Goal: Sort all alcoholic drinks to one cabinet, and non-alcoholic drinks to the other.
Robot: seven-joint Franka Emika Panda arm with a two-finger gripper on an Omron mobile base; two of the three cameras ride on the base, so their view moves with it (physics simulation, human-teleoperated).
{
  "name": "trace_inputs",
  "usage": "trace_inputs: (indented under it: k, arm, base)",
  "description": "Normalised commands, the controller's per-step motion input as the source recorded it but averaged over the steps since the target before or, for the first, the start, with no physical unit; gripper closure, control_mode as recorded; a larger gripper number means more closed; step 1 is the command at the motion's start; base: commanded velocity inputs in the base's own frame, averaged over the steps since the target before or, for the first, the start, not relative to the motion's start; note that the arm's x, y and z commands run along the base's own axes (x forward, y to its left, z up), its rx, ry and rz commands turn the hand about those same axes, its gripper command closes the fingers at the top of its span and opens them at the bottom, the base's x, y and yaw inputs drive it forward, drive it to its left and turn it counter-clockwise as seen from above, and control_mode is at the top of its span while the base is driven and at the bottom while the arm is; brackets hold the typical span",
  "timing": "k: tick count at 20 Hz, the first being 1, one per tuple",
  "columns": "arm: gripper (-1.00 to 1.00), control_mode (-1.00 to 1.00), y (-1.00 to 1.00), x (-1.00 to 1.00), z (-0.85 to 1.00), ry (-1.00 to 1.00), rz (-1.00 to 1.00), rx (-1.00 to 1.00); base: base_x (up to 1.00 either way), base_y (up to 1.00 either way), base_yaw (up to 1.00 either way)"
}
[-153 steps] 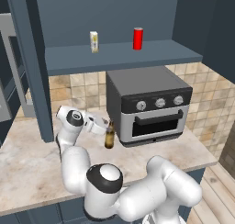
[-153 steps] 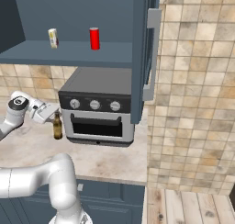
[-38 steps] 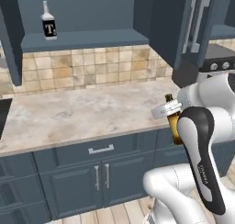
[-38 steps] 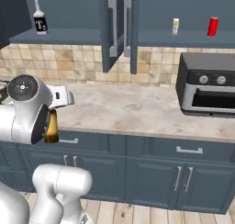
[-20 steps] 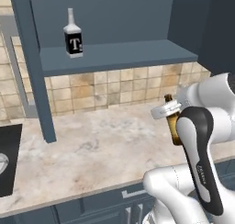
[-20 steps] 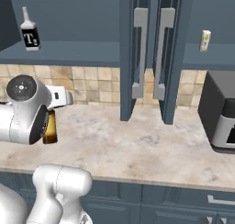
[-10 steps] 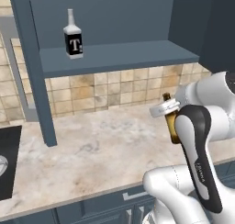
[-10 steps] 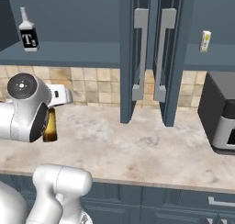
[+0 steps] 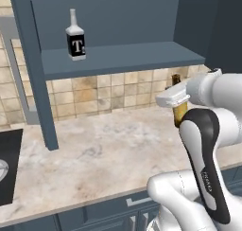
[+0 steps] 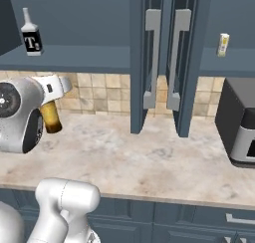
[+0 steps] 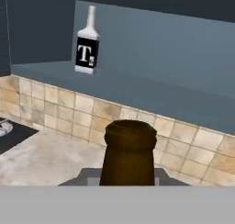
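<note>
A clear liquor bottle [image 9: 75, 36] [image 10: 31, 34] [image 11: 87, 42] with a black label and white "T" stands on the shelf of the open left cabinet [image 9: 123, 57]. My gripper [image 9: 176, 98] is shut on the brown beer bottle [image 9: 179, 115] [image 10: 50, 116] [image 11: 128, 154]. It holds the bottle upright above the counter, to the right of that shelf and below it. The bottle's neck rises past the hand. A pale cream carton [image 10: 223, 44] stands on the shelf of the right cabinet [image 10: 239, 58]. The red can is out of view.
Two open cabinet doors [image 10: 162, 62] with grey bar handles hang between the cabinets. A toaster oven [image 10: 241, 127] sits at the counter's right end. The marble counter [image 9: 104, 154] runs below, with a dark cooktop [image 9: 7, 168] at the left. The cabinet's open door hangs above the counter.
The base drove left from the toaster oven to this cabinet and stopped. Over the last second the gripper has lifted the beer bottle a little higher.
</note>
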Motion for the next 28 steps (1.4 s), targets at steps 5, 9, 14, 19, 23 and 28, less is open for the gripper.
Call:
trace_inputs:
  k: [5,9,14,19,23,28]
  arm:
    - [1.00,-1.00,0.08,0.19,0.62,-0.37,0.00,0.00]
    - [1.00,-1.00,0.04,0.64,0.51,-0.06,0.00,0.01]
    - [1.00,-1.00,0.02,0.65,0.51,0.00,0.00,0.04]
    - [1.00,-1.00,0.01,0.60,0.50,0.02,0.00,0.05]
    - [1.00,-1.00,0.02,0.65,0.32,0.06,0.00,0.08]
    - [1.00,-1.00,0.02,0.66,0.00,0.00,0.00,0.12]
  base:
    - [0.00,0.00,0.00]
    - [0.00,0.00,0.00]
    - [0.00,0.00,0.00]
    - [0.00,0.00,0.00]
    - [0.00,0.00,0.00]
    - [0.00,0.00,0.00]
